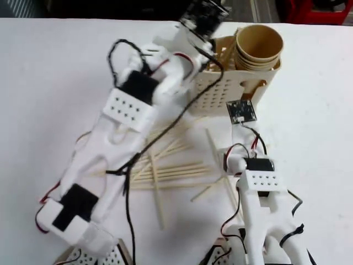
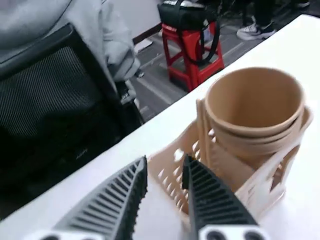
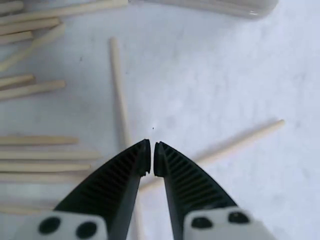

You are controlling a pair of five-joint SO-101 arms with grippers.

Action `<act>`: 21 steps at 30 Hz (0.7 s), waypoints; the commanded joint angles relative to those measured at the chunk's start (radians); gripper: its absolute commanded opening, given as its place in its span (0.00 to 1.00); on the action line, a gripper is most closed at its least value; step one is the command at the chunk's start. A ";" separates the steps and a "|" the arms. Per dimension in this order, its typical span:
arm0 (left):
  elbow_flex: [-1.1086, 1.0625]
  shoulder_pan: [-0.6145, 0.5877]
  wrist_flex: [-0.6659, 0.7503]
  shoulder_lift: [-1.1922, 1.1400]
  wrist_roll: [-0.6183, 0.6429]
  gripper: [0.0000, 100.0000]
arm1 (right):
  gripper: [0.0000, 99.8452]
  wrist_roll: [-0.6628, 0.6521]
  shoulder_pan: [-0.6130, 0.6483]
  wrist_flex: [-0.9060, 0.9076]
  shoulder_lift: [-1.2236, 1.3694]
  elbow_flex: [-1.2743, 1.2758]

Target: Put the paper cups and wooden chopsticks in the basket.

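The table point(image 1: 49, 66) is plain white. The cups point(image 1: 259, 41) are tan, inside and out. The basket point(image 1: 218, 95) is cream, its walls patterned with a grid of small holes. The chopsticks point(image 1: 171, 172) are pale bare wood. The left arm point(image 1: 127, 110) and right arm point(image 1: 262, 187) are white with black motor blocks and white plates dotted with rows of holes. Red and black wires point(image 1: 127, 204) run along them. The left gripper point(image 2: 165, 162) and right gripper point(image 3: 152, 150) have black, ribbed fingers on white bases. Beyond the table, a stool point(image 2: 192, 45) is red and a chair point(image 2: 45, 100) is black mesh.
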State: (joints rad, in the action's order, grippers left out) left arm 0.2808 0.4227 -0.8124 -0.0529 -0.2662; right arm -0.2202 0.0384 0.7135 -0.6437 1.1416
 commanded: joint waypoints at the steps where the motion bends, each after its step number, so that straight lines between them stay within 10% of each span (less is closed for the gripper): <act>1: 0.043 -0.054 -0.164 0.119 0.003 0.13 | 0.03 0.000 -0.004 -0.013 -0.015 -0.044; 21: -0.037 -0.094 -0.730 0.194 -0.204 0.22 | 0.03 0.000 -0.007 -0.013 -0.013 -0.044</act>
State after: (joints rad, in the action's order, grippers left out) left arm 0.2777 0.3383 -1.5014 0.1496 -0.4549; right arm -0.2202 0.0384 0.7135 -0.6437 1.1416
